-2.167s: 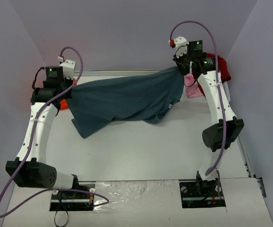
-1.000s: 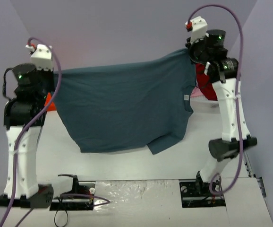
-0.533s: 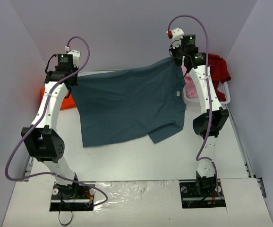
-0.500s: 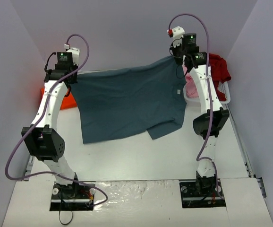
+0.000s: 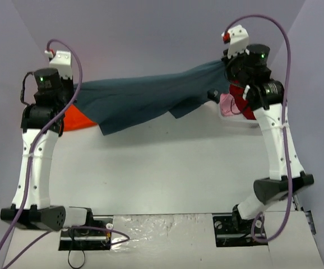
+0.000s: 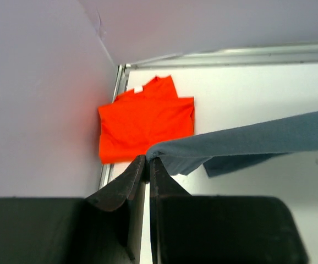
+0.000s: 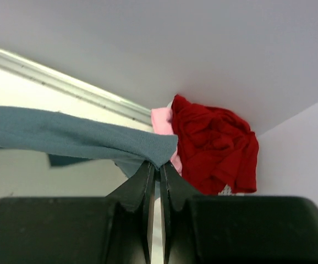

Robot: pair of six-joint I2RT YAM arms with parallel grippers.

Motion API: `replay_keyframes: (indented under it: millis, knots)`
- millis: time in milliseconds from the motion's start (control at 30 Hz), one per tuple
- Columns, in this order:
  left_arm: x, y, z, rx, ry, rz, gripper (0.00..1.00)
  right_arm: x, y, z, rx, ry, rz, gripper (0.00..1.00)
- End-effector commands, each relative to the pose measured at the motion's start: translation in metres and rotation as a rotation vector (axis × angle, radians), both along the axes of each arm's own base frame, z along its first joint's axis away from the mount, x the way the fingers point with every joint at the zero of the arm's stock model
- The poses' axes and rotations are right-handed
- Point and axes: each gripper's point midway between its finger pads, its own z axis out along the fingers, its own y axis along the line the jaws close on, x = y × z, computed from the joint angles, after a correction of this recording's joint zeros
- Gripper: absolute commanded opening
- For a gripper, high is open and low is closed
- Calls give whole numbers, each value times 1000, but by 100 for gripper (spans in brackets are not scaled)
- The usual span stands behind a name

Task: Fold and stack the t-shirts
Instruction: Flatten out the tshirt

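Note:
The slate blue-grey t-shirt [image 5: 145,98] hangs stretched in the air between both arms, above the table. My left gripper [image 6: 148,160] is shut on its left corner [image 6: 164,151]. My right gripper [image 7: 159,165] is shut on its right corner [image 7: 153,144]. The shirt's lower part swings up toward the back. The bright orange t-shirt [image 6: 145,118] lies folded flat at the table's far left [image 5: 78,119]. The dark red t-shirt [image 7: 217,143] and the pale pink t-shirt [image 7: 160,122] lie crumpled at the far right [image 5: 246,106].
A metal rail [image 6: 230,54] runs along the table's far edge by the grey back wall. The white table surface [image 5: 167,168] lies below the hanging shirt. The arm bases [image 5: 86,232] sit at the near edge.
Both grippers have risen and spread apart. The blue-grey shirt, which hung down wide, now stretches taut and its lower part has swung back and up.

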Motion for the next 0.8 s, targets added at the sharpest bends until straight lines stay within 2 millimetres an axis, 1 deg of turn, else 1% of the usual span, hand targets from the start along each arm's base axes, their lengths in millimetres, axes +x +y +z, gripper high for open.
replay_keyframes:
  millis: [0,33,67,100,133,167,200,233,267,300,333,367,433,467,500,533,567,600,633,667,700,733,767]
  knots:
    - [-36,1,-59,42,168,-34,2,-29,-1,-20,14,37,26,0]
    - [-45,0,-68,50,188,-46,3,-47,-2,-34,18,64,35,0]
    - [-61,1,-64,59,169,-53,2,-57,1,-42,32,83,57,0]
    - [-71,1,-72,69,190,-66,2,-68,1,-45,41,87,69,0]
    - [-80,0,-87,73,223,-76,2,-87,-2,-36,52,58,78,0]
    - [-95,1,-84,78,212,-80,2,-96,-1,-50,53,88,90,0]
    - [-103,1,-85,78,211,-84,2,-105,-2,-47,59,80,97,0]
    - [-109,-1,-84,73,204,-98,2,-121,-3,-38,69,54,105,0]
    - [-121,-2,-78,74,182,-104,2,-129,-4,-37,71,61,113,0]
    - [-127,-4,-70,70,157,-115,2,-137,-5,-30,74,46,117,0]
    - [-132,-4,-63,67,135,-120,2,-146,-7,-17,83,15,114,0]
    - [-142,-5,-44,62,84,-121,2,-153,-10,0,90,-16,110,0]
    - [-149,-5,-23,55,31,-117,2,-162,-16,26,107,-75,88,0]
    - [-155,-6,-1,43,-24,-115,2,-164,-19,37,111,-96,77,0]
    - [-157,-7,9,36,-52,-117,2,-172,-23,66,125,-164,70,0]
    - [-159,-7,18,29,-78,-119,2,-167,-26,74,127,-176,49,0]
    - [-157,-9,25,17,-91,-119,2,-167,-28,84,127,-195,40,0]
    - [-159,-8,41,10,-131,-110,2,-163,-32,100,130,-227,15,0]
    - [-157,-7,46,5,-141,-103,2,-158,-33,105,131,-235,6,0]
    - [-151,-5,56,0,-159,-83,2,-146,-33,111,128,-242,-9,0]
    - [-147,-3,60,0,-169,-70,2,-146,-34,111,127,-243,-9,0]
    - [-138,-2,62,2,-169,-64,2,-131,-33,114,123,-244,-22,0]
    - [-131,-1,70,6,-193,-57,2,-122,-33,115,118,-246,-29,0]
